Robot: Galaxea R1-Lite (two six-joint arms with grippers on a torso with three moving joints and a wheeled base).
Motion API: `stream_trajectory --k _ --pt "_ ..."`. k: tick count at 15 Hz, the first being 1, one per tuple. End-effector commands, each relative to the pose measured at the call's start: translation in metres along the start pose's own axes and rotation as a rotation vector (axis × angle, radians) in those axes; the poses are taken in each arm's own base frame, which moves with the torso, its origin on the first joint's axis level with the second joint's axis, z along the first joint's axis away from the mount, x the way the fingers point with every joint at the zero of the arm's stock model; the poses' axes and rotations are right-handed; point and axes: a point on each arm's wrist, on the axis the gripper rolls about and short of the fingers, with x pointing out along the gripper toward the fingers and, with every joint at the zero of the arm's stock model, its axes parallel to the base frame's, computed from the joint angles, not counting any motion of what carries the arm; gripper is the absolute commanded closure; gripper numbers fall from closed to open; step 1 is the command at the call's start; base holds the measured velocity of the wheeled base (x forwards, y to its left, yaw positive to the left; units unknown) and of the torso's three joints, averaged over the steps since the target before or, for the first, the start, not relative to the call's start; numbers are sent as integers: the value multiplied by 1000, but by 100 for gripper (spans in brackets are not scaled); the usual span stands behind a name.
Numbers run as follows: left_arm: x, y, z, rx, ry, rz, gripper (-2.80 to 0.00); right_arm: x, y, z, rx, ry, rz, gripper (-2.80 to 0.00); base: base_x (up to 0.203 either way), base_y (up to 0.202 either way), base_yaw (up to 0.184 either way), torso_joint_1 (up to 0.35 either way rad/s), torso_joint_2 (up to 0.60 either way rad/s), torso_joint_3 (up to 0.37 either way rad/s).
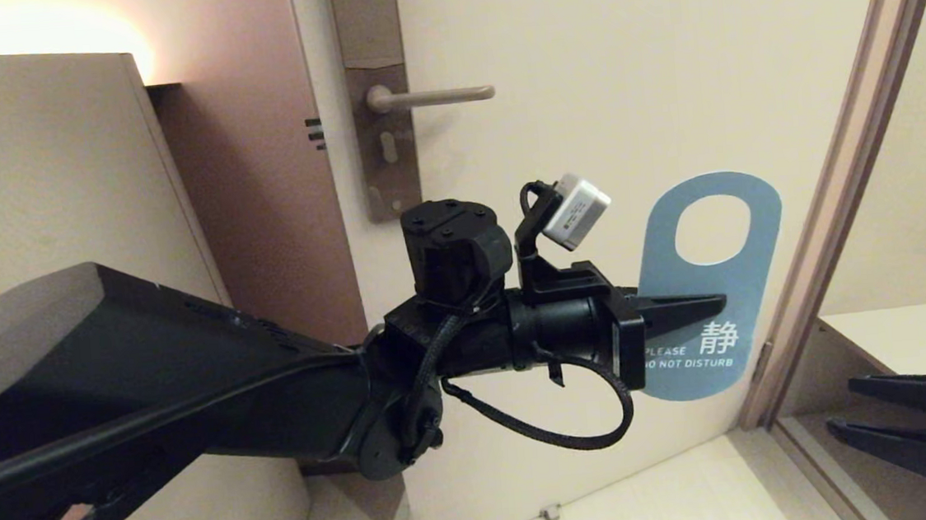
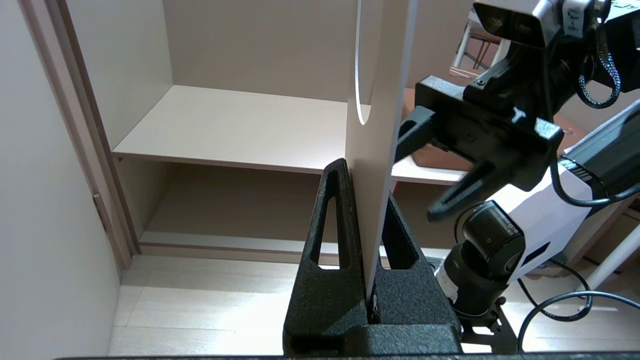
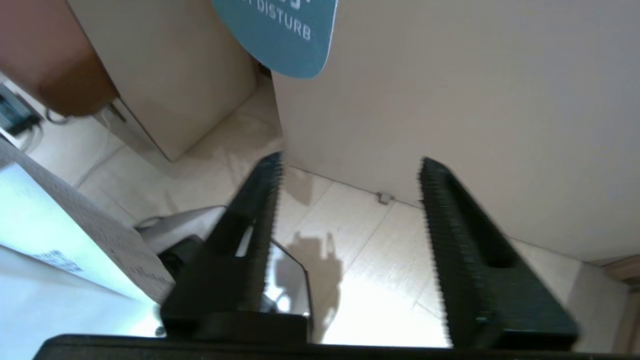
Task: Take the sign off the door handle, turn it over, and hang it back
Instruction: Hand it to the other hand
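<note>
While the left gripper (image 1: 710, 304) reaches across in front of the door (image 1: 622, 74), its jaws are pressed together on the sign (image 1: 750, 287), gripping it near the lower middle of the board. In the left wrist view the sign (image 2: 372, 200) stands edge-on between the two fingers (image 2: 335, 220), with its oval hole above them. The sign is upright, its blue side with "PLEASE DO NOT DISTURB" facing the head camera, well below and to the right of the door handle (image 1: 442, 95), which carries nothing. The right gripper (image 1: 842, 405) is low at the right edge of the head view, apart from the sign. Its jaws stand moderately wide and hold nothing; in the right wrist view the sign's rounded bottom (image 3: 292, 47) hangs beyond the finger tips.
</note>
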Motion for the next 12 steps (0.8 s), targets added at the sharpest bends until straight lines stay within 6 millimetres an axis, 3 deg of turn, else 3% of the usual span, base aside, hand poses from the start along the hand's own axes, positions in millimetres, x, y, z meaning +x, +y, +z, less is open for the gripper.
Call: stream_trajectory --k 1,12 --pt "0 0 1 2 -3 -4 0 4 -1 -2 -13 21 7 -280 0 0 0 0 0 0" --pt "2 1 -3 2 -5 -6 0 33 -11 14 -91 -23 28 -280 0 0 0 0 0 0"
